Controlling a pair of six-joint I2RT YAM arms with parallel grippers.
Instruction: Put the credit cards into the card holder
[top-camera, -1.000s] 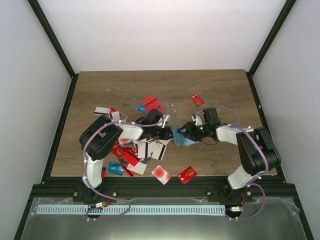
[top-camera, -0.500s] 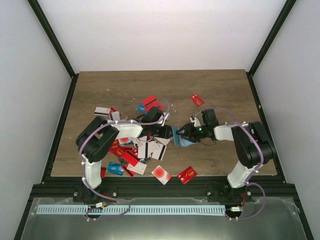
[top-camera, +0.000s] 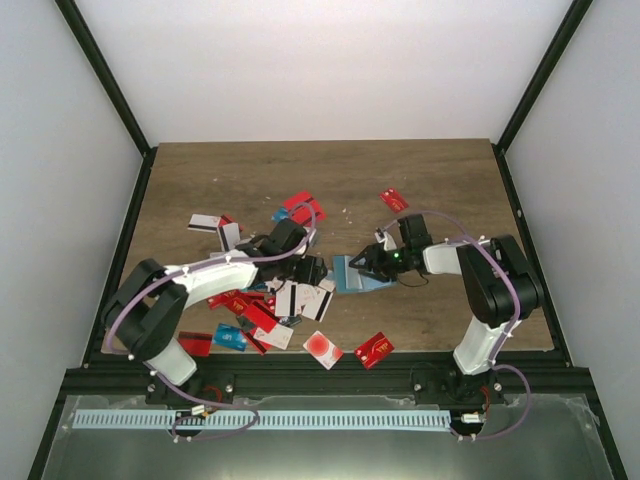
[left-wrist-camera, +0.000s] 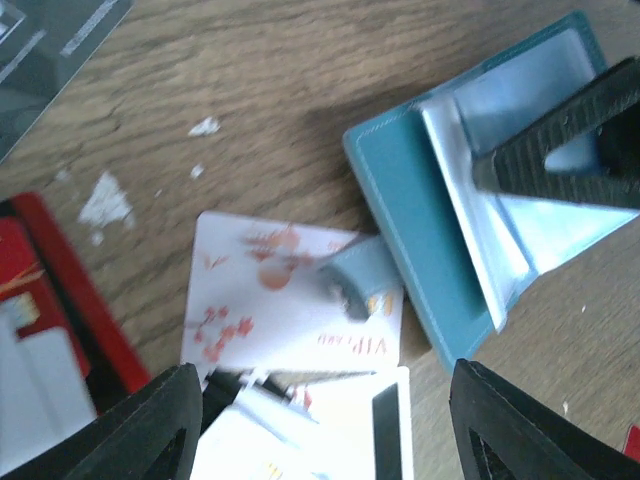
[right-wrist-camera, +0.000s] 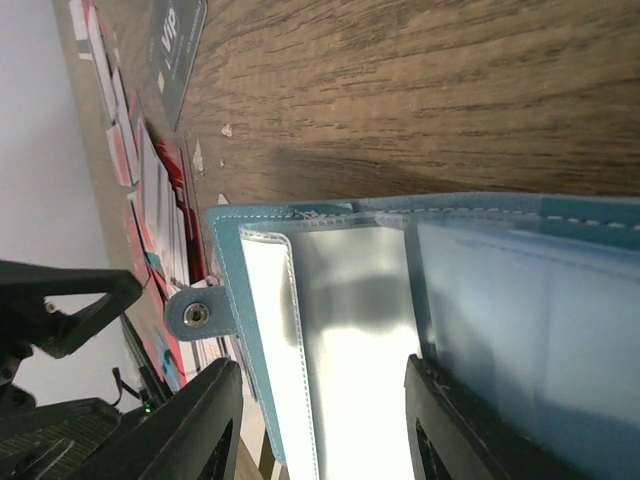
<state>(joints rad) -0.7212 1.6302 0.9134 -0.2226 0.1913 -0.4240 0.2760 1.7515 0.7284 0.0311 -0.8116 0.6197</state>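
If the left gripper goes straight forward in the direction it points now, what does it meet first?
Most likely the white card with red blossoms lying flat between the open fingers of the left gripper. The card holder lies beyond it; depth is unclear.

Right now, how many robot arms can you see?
2. The left arm reaches over the card pile. The right arm reaches to the card holder. None seems hidden.

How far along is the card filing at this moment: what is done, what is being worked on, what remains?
Done: no card can be seen in the pockets of the open card holder. In hand: the right gripper props the holder open; the left gripper is open and empty above a white card lying beside the holder. Left: the pile of credit cards, plus strays, is on the table.
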